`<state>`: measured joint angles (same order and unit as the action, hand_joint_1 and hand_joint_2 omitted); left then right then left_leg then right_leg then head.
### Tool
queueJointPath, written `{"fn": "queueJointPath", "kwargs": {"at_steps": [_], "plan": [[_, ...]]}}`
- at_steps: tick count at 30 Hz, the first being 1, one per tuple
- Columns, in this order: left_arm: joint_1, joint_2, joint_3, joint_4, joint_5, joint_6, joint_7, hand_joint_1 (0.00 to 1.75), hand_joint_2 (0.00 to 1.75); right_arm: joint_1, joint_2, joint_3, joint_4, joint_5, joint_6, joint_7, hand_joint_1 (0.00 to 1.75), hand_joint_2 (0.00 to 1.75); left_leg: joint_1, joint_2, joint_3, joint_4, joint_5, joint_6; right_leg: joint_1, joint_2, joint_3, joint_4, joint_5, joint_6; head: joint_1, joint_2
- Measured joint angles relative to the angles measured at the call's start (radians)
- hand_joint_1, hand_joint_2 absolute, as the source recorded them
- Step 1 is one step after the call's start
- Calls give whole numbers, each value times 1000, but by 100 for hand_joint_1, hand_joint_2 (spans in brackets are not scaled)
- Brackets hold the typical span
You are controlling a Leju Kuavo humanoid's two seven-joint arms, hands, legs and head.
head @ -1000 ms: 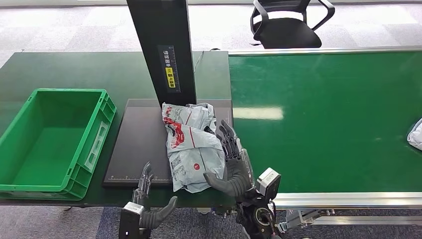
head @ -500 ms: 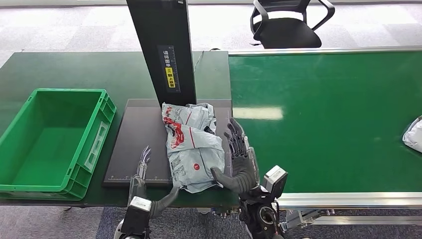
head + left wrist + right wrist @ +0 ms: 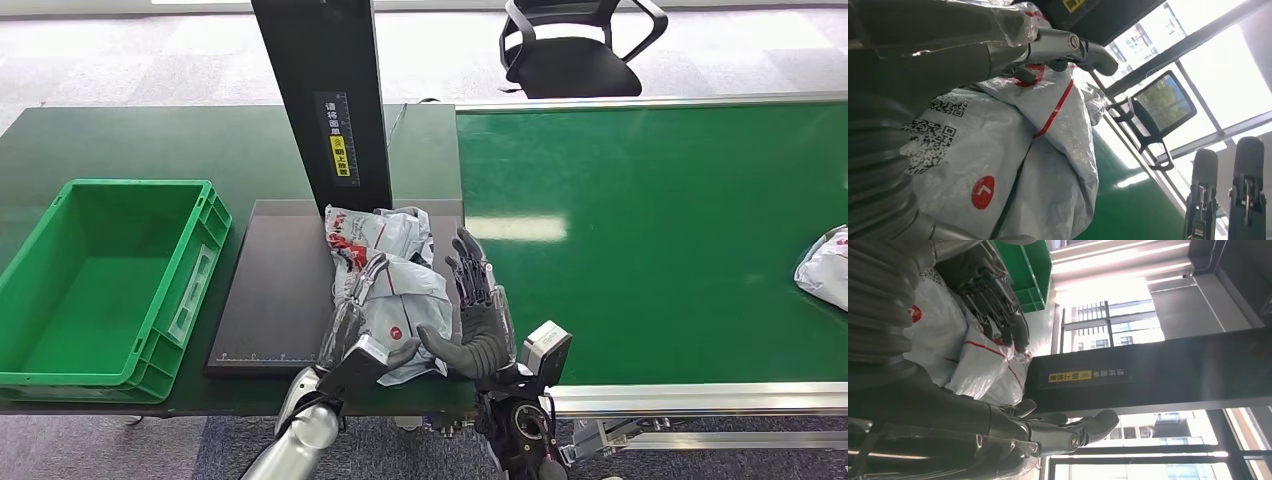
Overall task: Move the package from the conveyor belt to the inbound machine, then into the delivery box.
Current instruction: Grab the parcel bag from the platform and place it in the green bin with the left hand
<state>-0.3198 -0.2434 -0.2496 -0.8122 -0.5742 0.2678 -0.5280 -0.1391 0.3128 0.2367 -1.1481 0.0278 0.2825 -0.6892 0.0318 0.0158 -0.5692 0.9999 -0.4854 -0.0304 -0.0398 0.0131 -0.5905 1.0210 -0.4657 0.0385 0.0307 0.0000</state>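
Left hand (image 3: 352,330) open over the package's left side, right hand (image 3: 478,320) fingers spread, open beside its right edge. Package sits centre frame on the inbound machine's black plate (image 3: 275,290), green delivery box (image 3: 100,285) at left.

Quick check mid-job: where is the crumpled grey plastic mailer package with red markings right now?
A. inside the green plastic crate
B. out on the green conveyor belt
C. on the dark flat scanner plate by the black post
C: the crumpled grey plastic mailer package lies on the dark flat scanner plate at the foot of the black post, between the left hand and right hand.
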Motion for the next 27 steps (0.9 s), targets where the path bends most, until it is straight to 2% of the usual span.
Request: {"fn": "queueJointPath", "kwargs": {"at_steps": [7,27], "plan": [[-71,-10,-16,116,7,5,-11,0,175,-1,0,0,6,-2,-1,0,0,175,0,0,-1,0,0,0,0,0,-2,0,0,0,0,0],[-94,-15,-27,174,7,8,-11,0,175,-1,0,0,10,-3,-1,0,0,175,0,-1,-1,0,0,0,0,0,-1,0,0,0,0,0]]}}
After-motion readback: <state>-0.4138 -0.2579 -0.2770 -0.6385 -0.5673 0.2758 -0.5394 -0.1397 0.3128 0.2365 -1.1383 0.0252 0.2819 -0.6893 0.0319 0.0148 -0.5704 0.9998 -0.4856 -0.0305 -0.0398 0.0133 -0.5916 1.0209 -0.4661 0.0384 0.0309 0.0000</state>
